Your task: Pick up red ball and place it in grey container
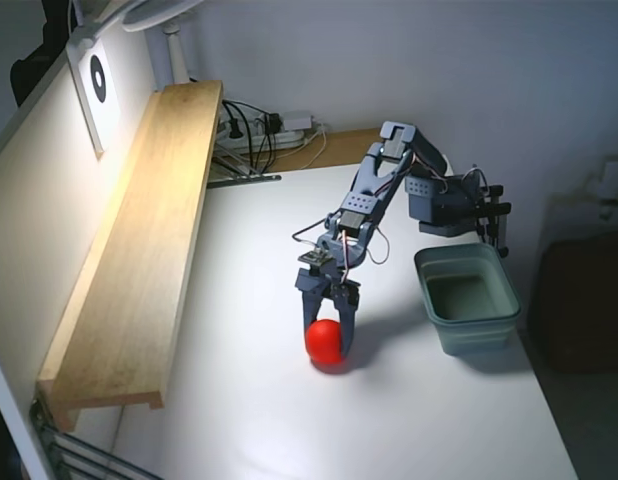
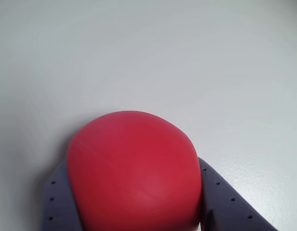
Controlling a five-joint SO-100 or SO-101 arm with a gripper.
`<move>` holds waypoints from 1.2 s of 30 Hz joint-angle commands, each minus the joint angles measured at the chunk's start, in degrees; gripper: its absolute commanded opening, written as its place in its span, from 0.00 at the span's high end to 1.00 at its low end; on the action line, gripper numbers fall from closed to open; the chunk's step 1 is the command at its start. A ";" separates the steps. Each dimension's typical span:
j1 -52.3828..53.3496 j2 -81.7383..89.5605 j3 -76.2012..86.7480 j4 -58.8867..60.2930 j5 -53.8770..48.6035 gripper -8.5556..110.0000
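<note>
The red ball (image 1: 324, 340) rests on the white table (image 1: 249, 420), left of the grey container (image 1: 473, 331). My gripper (image 1: 329, 322) reaches down over the ball with a finger on each side of it. In the wrist view the red ball (image 2: 134, 168) fills the lower middle, its flanks pressed flat against the two dark fingers (image 2: 57, 202), so the gripper (image 2: 134, 166) is shut on it. The ball still seems to touch the table. The tub stands upright near the table's right edge with nothing in it.
A long wooden shelf (image 1: 139, 240) runs along the left wall. A power strip and cables (image 1: 264, 130) lie at the back, beside a lamp base (image 1: 176, 55). The arm's base (image 1: 449, 205) stands behind the tub. The table's right edge (image 1: 549, 410) drops off close to the tub.
</note>
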 commanded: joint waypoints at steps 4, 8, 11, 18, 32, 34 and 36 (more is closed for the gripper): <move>-0.73 1.79 -0.20 -0.03 0.09 0.73; -0.73 2.06 -0.89 0.94 0.09 0.73; -0.73 3.08 -4.31 5.38 0.09 0.73; -0.73 3.35 -17.32 18.66 0.09 0.73; -0.73 1.13 -32.56 31.68 0.09 0.73; -0.73 1.11 -32.56 31.66 0.09 0.73; -0.73 1.10 -32.61 31.69 0.09 0.73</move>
